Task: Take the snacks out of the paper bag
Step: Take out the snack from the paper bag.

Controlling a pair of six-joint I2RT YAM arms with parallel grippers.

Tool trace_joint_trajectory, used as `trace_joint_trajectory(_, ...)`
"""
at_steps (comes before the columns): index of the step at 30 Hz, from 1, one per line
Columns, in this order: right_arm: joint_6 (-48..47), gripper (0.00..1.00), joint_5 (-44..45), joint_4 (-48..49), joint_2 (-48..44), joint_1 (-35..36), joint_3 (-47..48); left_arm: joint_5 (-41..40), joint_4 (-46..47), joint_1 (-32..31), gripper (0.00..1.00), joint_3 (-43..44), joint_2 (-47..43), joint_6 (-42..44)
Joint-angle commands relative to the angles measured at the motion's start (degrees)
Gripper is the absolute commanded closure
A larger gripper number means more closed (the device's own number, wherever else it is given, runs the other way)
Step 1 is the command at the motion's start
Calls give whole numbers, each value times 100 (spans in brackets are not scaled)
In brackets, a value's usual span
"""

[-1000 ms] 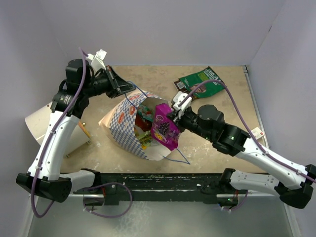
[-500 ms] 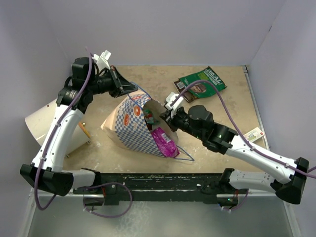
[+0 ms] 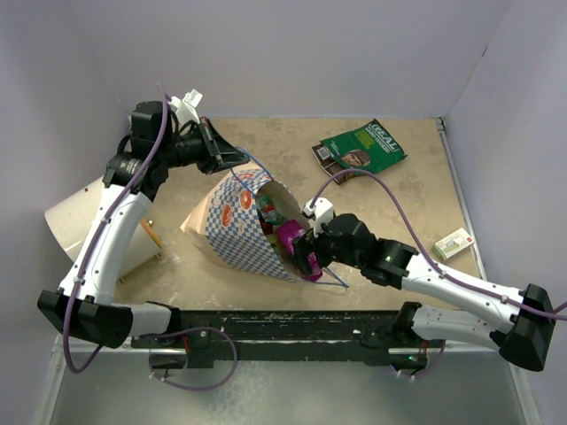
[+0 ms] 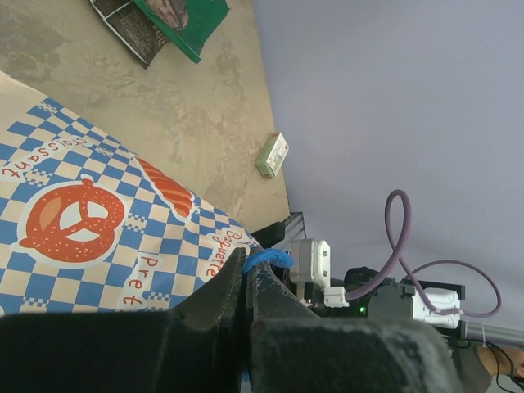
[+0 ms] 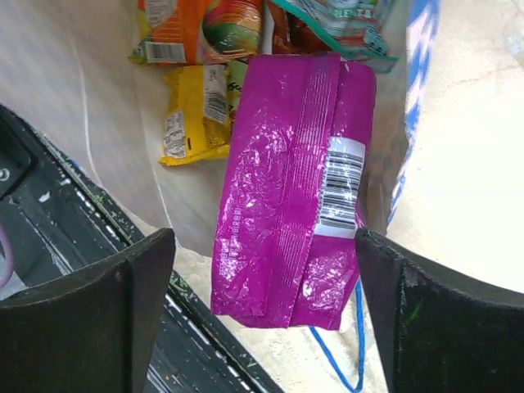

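The paper bag [image 3: 232, 221] lies on its side, mouth toward the right arm. My left gripper [image 3: 227, 158] is shut on its blue cord handle [image 4: 268, 259], holding the upper rim up. A purple snack packet [image 5: 286, 205] lies at the mouth, its end sticking out over the rim onto the table. My right gripper [image 5: 262, 239] stands open around the purple packet [image 3: 289, 236], with the fingers [image 5: 127, 315] apart from it on both sides. Deeper inside lie an orange packet [image 5: 201, 29], a yellow one [image 5: 196, 110] and a teal one [image 5: 344, 20].
A green-and-white packet [image 3: 361, 149] lies flat at the back right of the table. A small white-green box [image 3: 453, 242] sits near the right edge. A white-and-tan drum [image 3: 84, 221] lies at the left. The bag's second blue cord [image 5: 356, 348] loops on the table by the front rail.
My right gripper held the purple packet raised at the bag's mouth; it has opened, and the packet now lies at the mouth. The right arm moved lower and nearer. The left arm barely moved.
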Motion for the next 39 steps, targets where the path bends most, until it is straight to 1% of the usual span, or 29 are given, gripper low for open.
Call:
trace_joint_trajectory(1,249,2,497,-267,-132,-18,115,105,295,60,100,242,-16,130)
trace_joint_trajectory(2,182,0,560,-383,-108,-21,162,104,286,60,100,242,-14,131)
trace_joint_trajectory(3,197,0,600,-444,-89,-25,187,101,280,62,100,242,-17,131)
trace_joint_trajectory(6,162,0,301,-320,58,-26,113,92,279,69,100,242,-36,116)
trace_joint_trajectory(8,26,0,318,-280,278,-18,135,90,299,68,100,241,-30,97)
trace_joint_trajectory(9,49,1,367,-274,374,-18,123,91,318,65,100,242,-26,97)
trace_joint_trajectory(10,70,4,494,-243,424,-18,99,91,327,61,100,242,-27,96)
trace_joint_trajectory(11,155,9,558,-261,449,-20,91,86,337,67,100,242,-11,84)
trace_joint_trajectory(13,123,21,389,-101,423,-24,118,118,383,64,100,233,8,26)
trace_joint_trajectory(14,115,28,407,-10,384,-27,132,150,410,72,100,240,26,6)
trace_joint_trajectory(16,108,48,324,139,347,-26,134,174,429,66,100,244,25,-26)
trace_joint_trajectory(19,-38,83,26,-18,250,-24,299,133,430,65,100,228,0,7)
trace_joint_trajectory(20,-126,91,8,-322,178,-22,437,115,437,66,100,206,1,9)
trace_joint_trajectory(21,-225,96,32,-564,93,-21,611,103,453,66,100,180,-1,-11)
trace_joint_trajectory(22,-293,99,39,-795,-4,-26,773,98,483,68,100,161,-1,-48)
trace_joint_trajectory(25,-391,100,-36,-1264,-416,-25,1237,118,581,67,100,145,-15,-117)
trace_joint_trajectory(30,-641,100,286,-1841,-999,-24,2060,34,486,69,100,165,10,16)
trace_joint_trajectory(32,-622,100,756,-2267,-994,-26,2575,68,537,69,100,188,42,-56)
trace_joint_trajectory(34,-628,100,1451,-2680,-924,-29,3203,35,552,70,100,249,16,-34)
trace_joint_trajectory(37,-481,100,2773,-3139,-802,-26,3854,-139,360,77,100,352,-32,220)
trace_joint_trajectory(39,-394,100,3590,-3342,-730,-25,4117,-207,227,77,100,407,-24,302)
